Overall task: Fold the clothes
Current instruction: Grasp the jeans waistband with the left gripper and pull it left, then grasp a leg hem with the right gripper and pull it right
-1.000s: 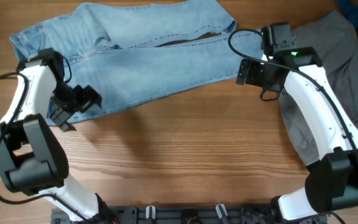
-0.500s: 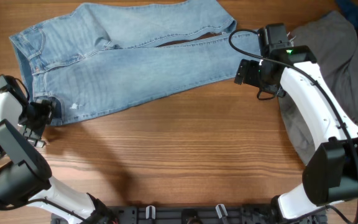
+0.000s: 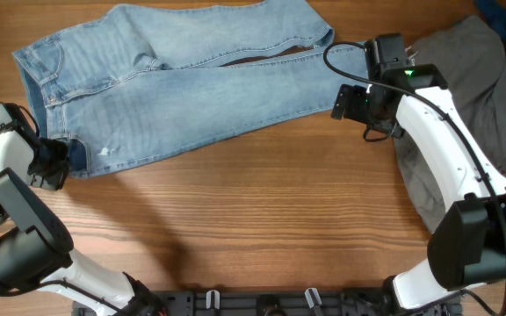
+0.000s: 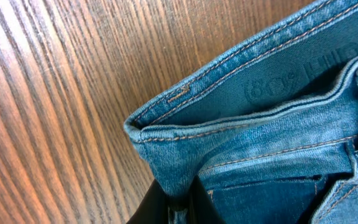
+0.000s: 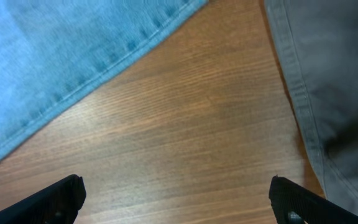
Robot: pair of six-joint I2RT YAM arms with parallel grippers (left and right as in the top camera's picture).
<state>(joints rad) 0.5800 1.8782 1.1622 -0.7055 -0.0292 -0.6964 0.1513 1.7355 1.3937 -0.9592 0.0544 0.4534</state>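
left claw (image 4: 178, 200) pinching jeans (image 3: 191, 88), right claw (image 5: 176, 200) spread

The brown wood-grain surface (image 3: 262, 219) carries a pair of light blue jeans (image 3: 191, 88) spread flat over its far left part, waistband left and legs reaching right, a rumpled gray garment (image 3: 486, 105) along its right side, and dark blue cloth (image 3: 499, 16) at the far right corner.

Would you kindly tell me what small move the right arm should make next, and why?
Probably shift the right end effector sideways over the jeans leg hem and lower it. It is open above bare table, between the hem and a grey garment, while the left end effector seems pinched on the waistband corner.
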